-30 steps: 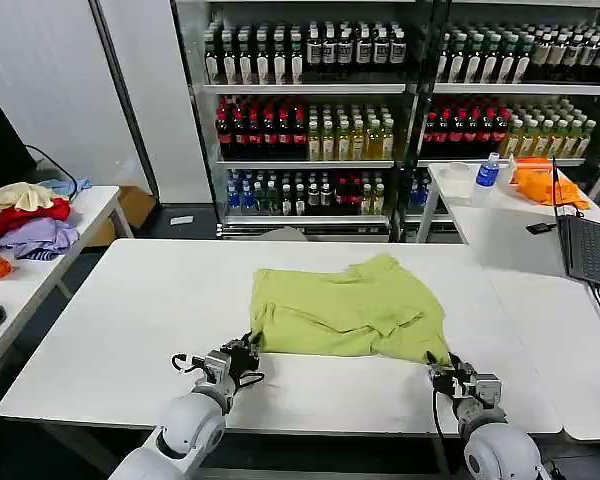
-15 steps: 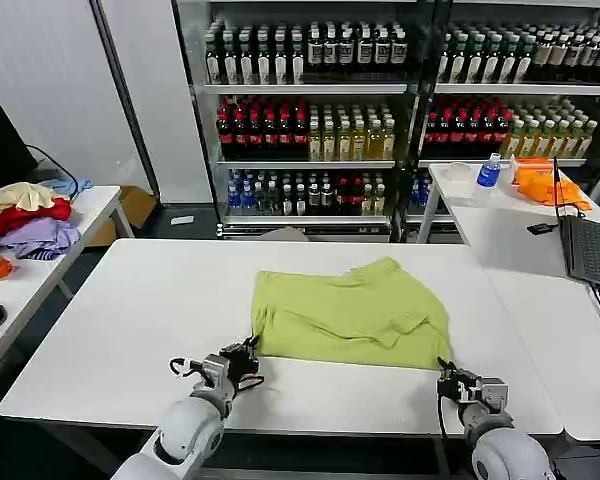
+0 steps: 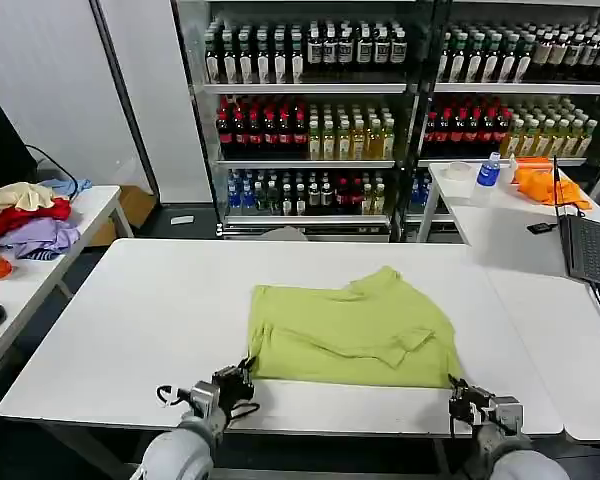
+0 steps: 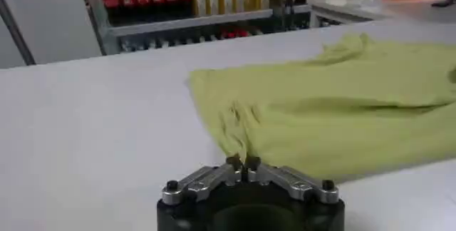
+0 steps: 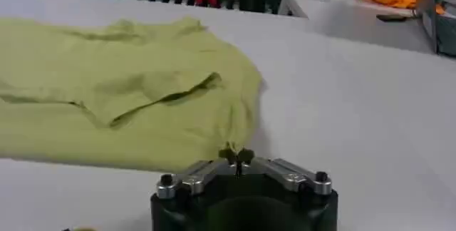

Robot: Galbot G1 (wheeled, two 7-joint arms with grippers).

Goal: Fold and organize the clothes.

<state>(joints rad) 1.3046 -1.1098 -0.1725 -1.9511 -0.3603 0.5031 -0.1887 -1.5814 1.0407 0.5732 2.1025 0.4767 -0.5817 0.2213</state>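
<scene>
The white surface [image 3: 130,320] carries the lime T-shirt [image 3: 350,325], which lies flat and folded a little right of the middle, with its near hem close to the front edge. One sleeve flap is turned over on the shirt toward 3 o'clock, and a small peak of fabric rises at its far edge toward 12 o'clock.

The left hand [image 3: 242,377] is at the near left corner of the shirt, toward 7 o'clock from the shirt's middle. In the left wrist view its fingertips [image 4: 233,161] are pressed together, and the hem corner of the T-shirt [image 4: 335,111] seems to be pinched between them, though the contact is hard to see clearly.

The right hand [image 3: 460,392] is at the near right corner, toward 5 o'clock. In the right wrist view the fingertips [image 5: 228,155] are also together, right at the edge of the T-shirt [image 5: 128,90], most likely clamped on that corner of fabric.
</scene>
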